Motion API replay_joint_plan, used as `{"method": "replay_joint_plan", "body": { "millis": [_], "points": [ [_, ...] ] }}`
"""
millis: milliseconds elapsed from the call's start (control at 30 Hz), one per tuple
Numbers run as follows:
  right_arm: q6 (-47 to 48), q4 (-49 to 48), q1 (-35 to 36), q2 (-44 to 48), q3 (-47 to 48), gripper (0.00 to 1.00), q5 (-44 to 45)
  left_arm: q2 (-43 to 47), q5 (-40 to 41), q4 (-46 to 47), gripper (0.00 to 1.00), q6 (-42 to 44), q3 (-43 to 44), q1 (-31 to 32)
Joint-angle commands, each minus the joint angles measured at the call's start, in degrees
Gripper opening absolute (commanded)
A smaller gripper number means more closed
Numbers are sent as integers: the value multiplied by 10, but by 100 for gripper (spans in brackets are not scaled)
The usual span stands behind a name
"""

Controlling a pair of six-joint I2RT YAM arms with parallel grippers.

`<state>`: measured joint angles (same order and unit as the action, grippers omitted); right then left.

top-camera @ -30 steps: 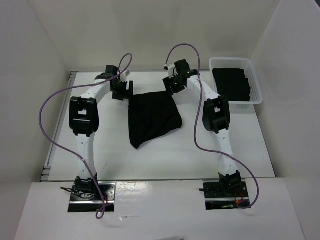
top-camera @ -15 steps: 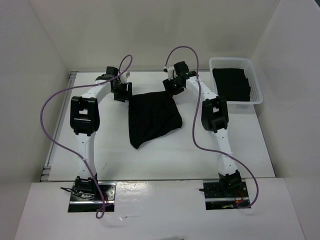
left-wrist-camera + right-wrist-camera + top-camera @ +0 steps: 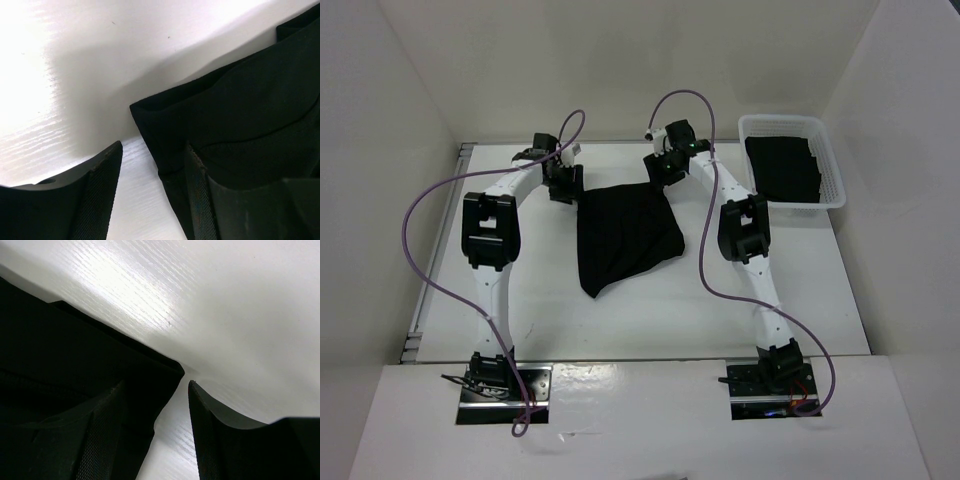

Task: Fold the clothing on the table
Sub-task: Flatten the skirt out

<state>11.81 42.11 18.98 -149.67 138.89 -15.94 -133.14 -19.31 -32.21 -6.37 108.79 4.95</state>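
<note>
Top external view, from my bases outward: the clothing (image 3: pixel 625 235) lies mid-table (image 3: pixel 800 290), a black sheet whose near end tapers to a loose point on the left, while its far edge runs fairly straight between my two wrists. I have one arm at each far corner. In the left wrist view my left gripper (image 3: pixel 154 150) hangs low over the tabletop with its jaws apart. The cloth corner reaches into the gap from the right, behind the finger (image 3: pixel 200 200) on that side, and bare white surface separates it from the other finger. In the right wrist view my right gripper (image 3: pixel 156 385) also stands apart. There the corner pokes in from the left, past one finger (image 3: pixel 100 440) and short of the other. I judge the step to be pinching both far corners, with neither clamped yet. To do it well I should shift each gripper inward so the corner sits deep between the pads, and catch every layer at the hem, since more than one edge seems stacked there. Then I should close both together, lift evenly and bring the far edge toward me, because an uneven lift would skew the crease. At the far right, the white basket (image 3: pixel 832 165) holds dark folded pieces, well apart from this work.
</note>
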Motion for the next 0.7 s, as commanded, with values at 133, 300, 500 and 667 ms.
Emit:
{"method": "replay_joint_plan", "body": {
  "millis": [133, 300, 500, 667],
  "points": [
    [1, 19, -8, -19, 45, 57, -15, -28, -10, -10, 54, -4, 33, 4],
    [1, 25, -8, -29, 51, 55, -21, -40, -10, -16, 53, -4, 55, 4],
    [1, 25, -8, -34, 56, 55, -21, -60, -15, -29, 51, 1, 92, 4],
    [1, 25, -8, -34, 61, 54, -21, -70, -20, -34, 48, 1, 98, 9]
  ]
}}
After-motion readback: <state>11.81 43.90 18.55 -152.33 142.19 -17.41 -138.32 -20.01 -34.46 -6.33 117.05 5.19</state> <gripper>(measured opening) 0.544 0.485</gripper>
